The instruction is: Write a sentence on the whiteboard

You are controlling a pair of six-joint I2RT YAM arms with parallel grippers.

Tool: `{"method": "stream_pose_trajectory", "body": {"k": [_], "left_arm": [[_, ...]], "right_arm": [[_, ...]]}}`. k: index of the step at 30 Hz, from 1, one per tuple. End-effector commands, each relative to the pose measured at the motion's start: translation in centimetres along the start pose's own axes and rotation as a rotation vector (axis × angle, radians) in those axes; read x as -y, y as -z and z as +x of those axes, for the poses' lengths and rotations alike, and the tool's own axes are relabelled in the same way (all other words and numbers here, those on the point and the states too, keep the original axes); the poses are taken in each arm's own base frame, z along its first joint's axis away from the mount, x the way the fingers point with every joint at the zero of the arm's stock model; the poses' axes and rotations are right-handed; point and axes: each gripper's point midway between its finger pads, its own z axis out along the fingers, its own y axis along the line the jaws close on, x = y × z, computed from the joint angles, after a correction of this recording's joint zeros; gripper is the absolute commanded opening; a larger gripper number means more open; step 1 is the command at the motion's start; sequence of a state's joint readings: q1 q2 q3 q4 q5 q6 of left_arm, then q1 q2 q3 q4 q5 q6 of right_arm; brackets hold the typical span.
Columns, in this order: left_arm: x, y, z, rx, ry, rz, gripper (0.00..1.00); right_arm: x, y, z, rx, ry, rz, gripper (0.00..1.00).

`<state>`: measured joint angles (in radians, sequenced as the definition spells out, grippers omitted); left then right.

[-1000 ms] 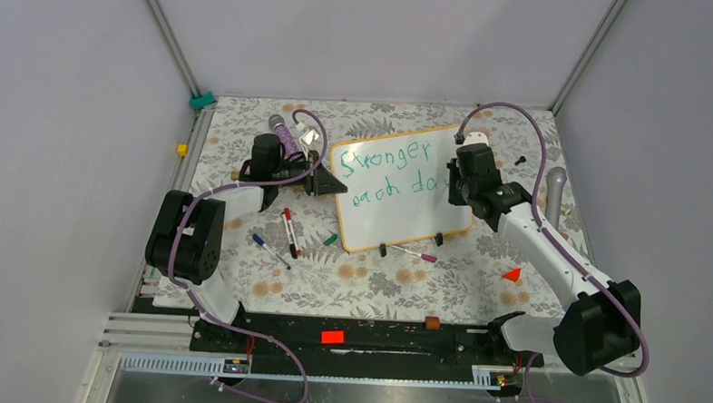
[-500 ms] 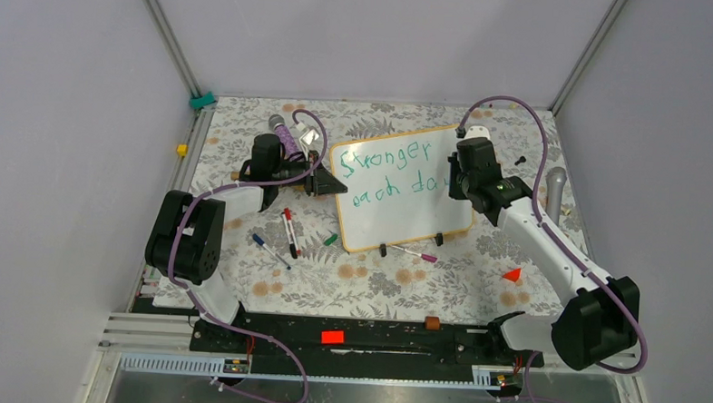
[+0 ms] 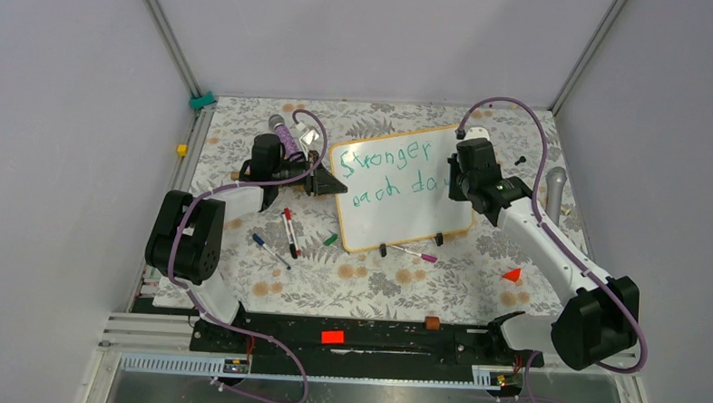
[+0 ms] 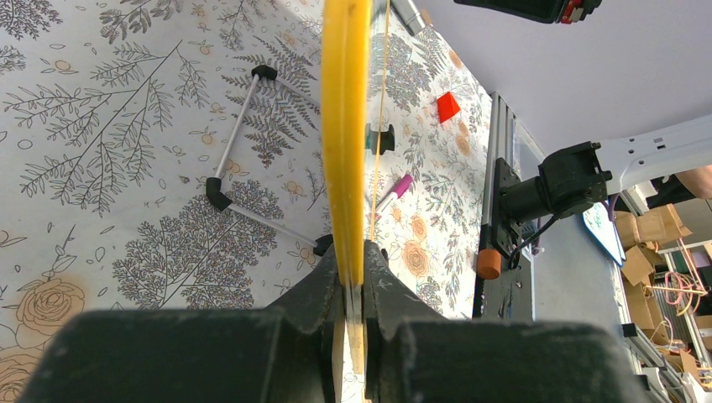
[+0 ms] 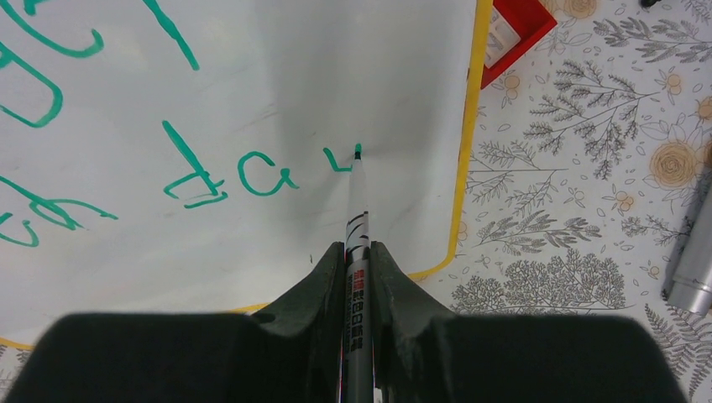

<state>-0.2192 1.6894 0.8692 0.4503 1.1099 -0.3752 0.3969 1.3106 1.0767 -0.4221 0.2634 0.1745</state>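
Here we see the whiteboard (image 3: 405, 217) standing on the floral tabletop (image 3: 368, 279), its written face toward us, its left edge pinched tight by the left gripper (image 4: 354, 273). Our right gripper (image 5: 357, 256) is clamped on a marker (image 5: 356, 201), and the marker's tip touches the board's face at the end of the sentence (image 3: 389, 174), just after the green "da" of the lower line, near the board's right edge

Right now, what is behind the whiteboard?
Behind the whiteboard, the left wrist view shows a wire prop with black joints on the flowered cloth. From above the whiteboard covers it, so how the two join cannot be seen.
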Motion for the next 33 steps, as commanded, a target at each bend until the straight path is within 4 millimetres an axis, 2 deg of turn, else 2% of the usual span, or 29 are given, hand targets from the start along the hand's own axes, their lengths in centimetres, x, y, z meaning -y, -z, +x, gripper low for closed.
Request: {"method": "stream_pose_trajectory", "body": {"k": [1, 6, 10, 22, 27, 28, 32, 33], "left_arm": [[0.2, -0.6, 1.5, -0.038, -0.04, -0.006, 0.0], [0.1, -0.6, 1.5, -0.04, -0.037, -0.006, 0.0], [0.1, -0.7, 1.6, -0.042, -0.034, -0.006, 0.0], [0.1, -0.8, 1.7, -0.046, -0.034, -0.007, 0.0], [-0.1, -0.7, 1.7, -0.046, -0.043, -0.022, 0.0], [-0.1, -0.6, 1.7, -0.044, -0.046, -0.029, 0.03], [-0.2, -0.4, 1.5, -0.046, -0.056, -0.051, 0.42], [-0.2, -0.4, 1.6, -0.052, -0.053, -0.053, 0.48]], "right_arm": [[-0.2, 0.0, 1.8, -0.048, -0.011, -0.025, 0.0], [-0.1, 0.2, 3.4, -0.082, -0.01, -0.033, 0.0], [-0.6, 0.3, 3.8, -0.084, -0.024, -0.06, 0.0], [-2.8, 1.0, 0.5, -0.006, -0.063, -0.165, 0.0], [-2.8, 3.8, -0.6, 0.057, -0.064, -0.216, 0.0], [-2.7, 4.6, -0.9, 0.078, -0.062, -0.225, 0.0], [-2.0, 7.4, -1.7, 0.149, -0.055, -0.235, 0.0], [-1.8, 7.8, -1.6, 0.158, -0.056, -0.233, 0.0]]}}
